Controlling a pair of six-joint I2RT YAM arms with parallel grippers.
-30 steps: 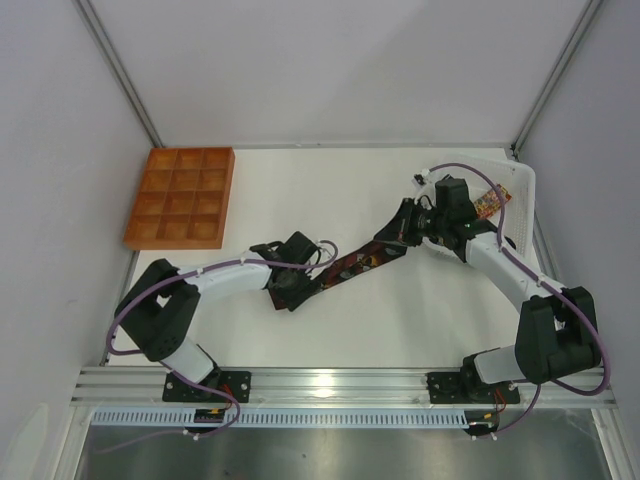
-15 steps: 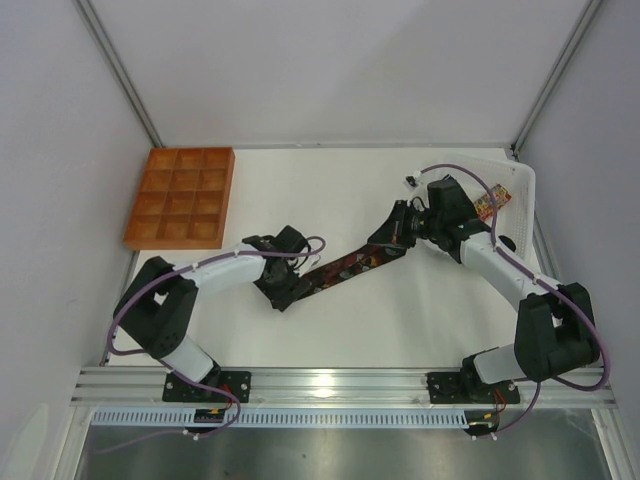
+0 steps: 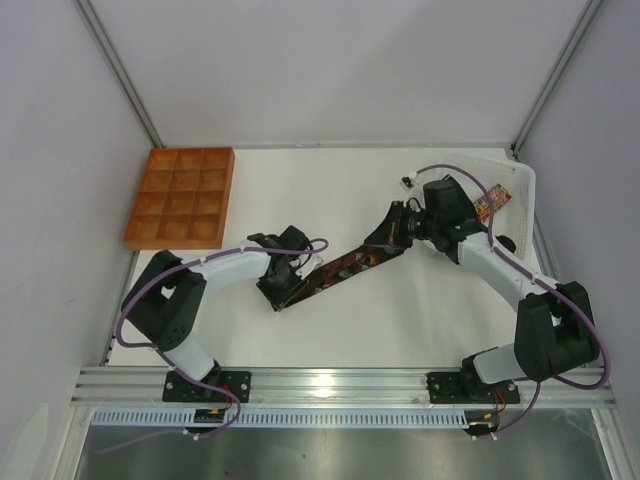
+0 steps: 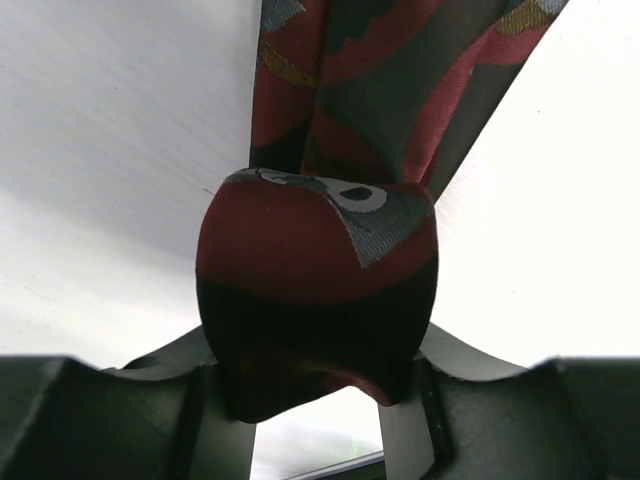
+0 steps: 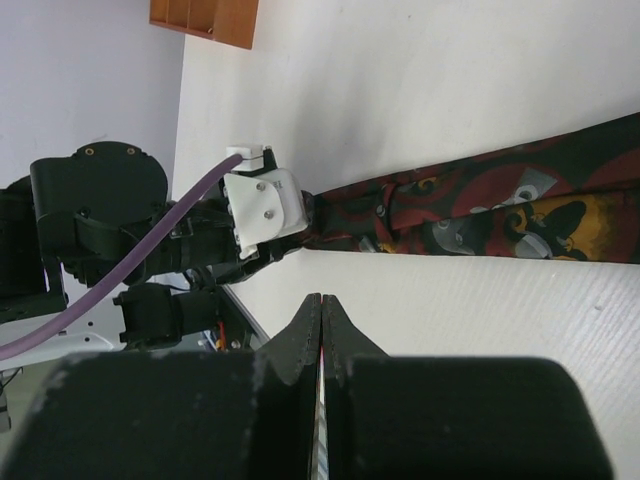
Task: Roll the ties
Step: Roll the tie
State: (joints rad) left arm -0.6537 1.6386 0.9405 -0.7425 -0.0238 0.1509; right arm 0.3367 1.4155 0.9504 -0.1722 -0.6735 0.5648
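Note:
A dark maroon tie [image 3: 350, 265] with red, gold and grey prints lies stretched in a diagonal across the white table between both arms. Its near end is wound into a small roll [image 4: 315, 290], and my left gripper [image 4: 315, 400] is partly open around this roll, a finger against each side. In the top view the left gripper [image 3: 280, 290] sits at the tie's lower left end. My right gripper [image 3: 393, 228] is at the upper right end, jaws pressed together on nothing, clear of the fabric [image 5: 322, 300]. From the right wrist the tie [image 5: 500, 200] runs toward the left arm.
An orange compartment tray [image 3: 182, 197] stands at the table's far left. A white basket [image 3: 518, 195] at the far right holds another patterned tie [image 3: 490, 203]. Grey walls enclose the table on three sides.
My left gripper has narrowed onto the rolled end and its wrist has shifted slightly left. The right gripper has drifted a little left.

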